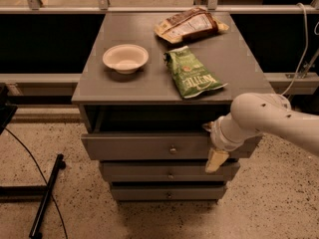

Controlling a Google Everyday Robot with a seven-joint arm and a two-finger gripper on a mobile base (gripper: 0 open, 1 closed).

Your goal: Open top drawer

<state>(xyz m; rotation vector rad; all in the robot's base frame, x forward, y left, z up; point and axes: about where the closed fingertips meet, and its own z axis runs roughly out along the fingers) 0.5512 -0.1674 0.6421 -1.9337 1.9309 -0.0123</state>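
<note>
End effector point(217, 159) hangs at right end of top drawer point(134, 146).

My gripper point(216, 161) hangs in front of the right end of the top drawer point(134, 146) and points downward, with its tip reaching the lower drawer front point(144, 172) beneath. The top drawer's panel stands forward of the two fronts below it, with a dark opening above. Its round knob point(173, 149) sits at the centre, to the left of my gripper. On the cabinet top point(124, 86) rest a white bowl point(125, 58), a green snack bag point(192, 74) and a brown snack bag point(189, 25).
</note>
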